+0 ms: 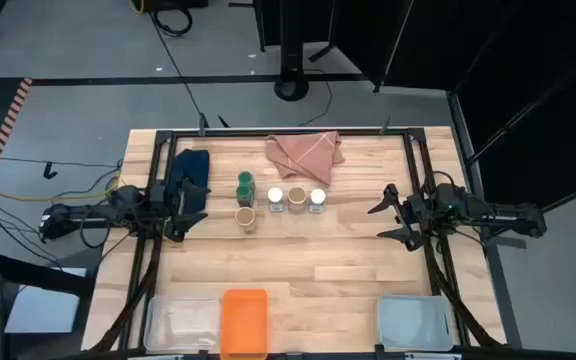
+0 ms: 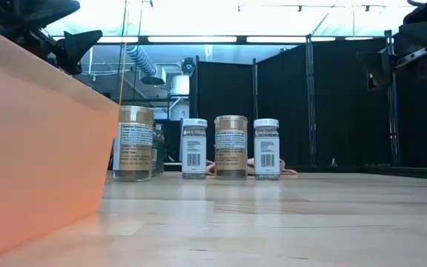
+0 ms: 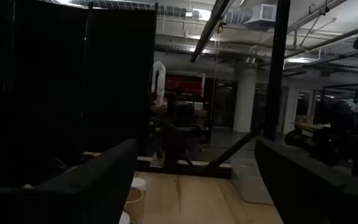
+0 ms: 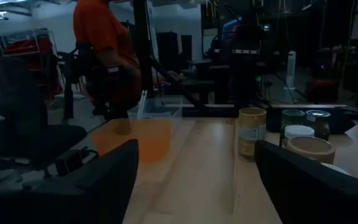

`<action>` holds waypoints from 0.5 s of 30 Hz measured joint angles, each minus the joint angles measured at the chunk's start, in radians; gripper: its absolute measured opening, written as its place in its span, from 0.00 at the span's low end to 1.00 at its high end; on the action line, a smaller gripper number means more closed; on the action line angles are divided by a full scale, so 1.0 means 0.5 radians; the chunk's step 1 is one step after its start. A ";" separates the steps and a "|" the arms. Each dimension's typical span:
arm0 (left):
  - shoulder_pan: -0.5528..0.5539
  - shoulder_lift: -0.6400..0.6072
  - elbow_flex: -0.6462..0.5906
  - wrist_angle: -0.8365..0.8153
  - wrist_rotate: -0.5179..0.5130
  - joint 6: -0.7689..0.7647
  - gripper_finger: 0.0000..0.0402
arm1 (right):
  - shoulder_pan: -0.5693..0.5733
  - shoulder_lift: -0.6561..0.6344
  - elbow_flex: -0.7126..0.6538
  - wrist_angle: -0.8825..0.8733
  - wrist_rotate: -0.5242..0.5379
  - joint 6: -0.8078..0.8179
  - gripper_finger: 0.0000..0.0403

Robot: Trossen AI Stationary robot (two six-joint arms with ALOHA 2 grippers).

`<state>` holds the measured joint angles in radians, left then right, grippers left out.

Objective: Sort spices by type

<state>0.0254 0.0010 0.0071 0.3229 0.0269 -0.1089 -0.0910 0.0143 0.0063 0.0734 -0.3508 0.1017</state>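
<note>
High view: six spice jars are visible near the table's (image 1: 298, 270) centre. Two green-lidded jars (image 1: 245, 184) stand at 10 o'clock, a tan-lidded jar (image 1: 245, 216) just below them, and to its right a row of white-lidded jar (image 1: 275, 198), tan-lidded jar (image 1: 296, 197) and white-lidded jar (image 1: 317, 199). The left gripper (image 1: 190, 197) at 9 o'clock and the right gripper (image 1: 386, 217) at 3 o'clock are both spread and hold nothing.

Low view: four jars stand upright beside an orange bin (image 2: 35, 141).

Right wrist view: a person in orange (image 4: 101, 43) stands beyond the table.

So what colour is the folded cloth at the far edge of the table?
Pink; the folded cloth shows best in the high view.
</note>
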 joint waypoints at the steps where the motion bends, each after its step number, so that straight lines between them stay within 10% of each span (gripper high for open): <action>1: -0.001 -0.001 0.001 0.000 0.000 0.000 0.83 | 0.000 0.001 0.000 0.000 0.000 0.000 0.81; 15: 0.000 0.000 0.000 0.000 0.000 0.000 0.83 | 0.000 0.000 0.000 0.000 0.000 0.000 0.81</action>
<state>0.0254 0.0010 0.0071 0.3229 0.0269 -0.1089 -0.0910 0.0145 0.0061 0.0734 -0.3508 0.1018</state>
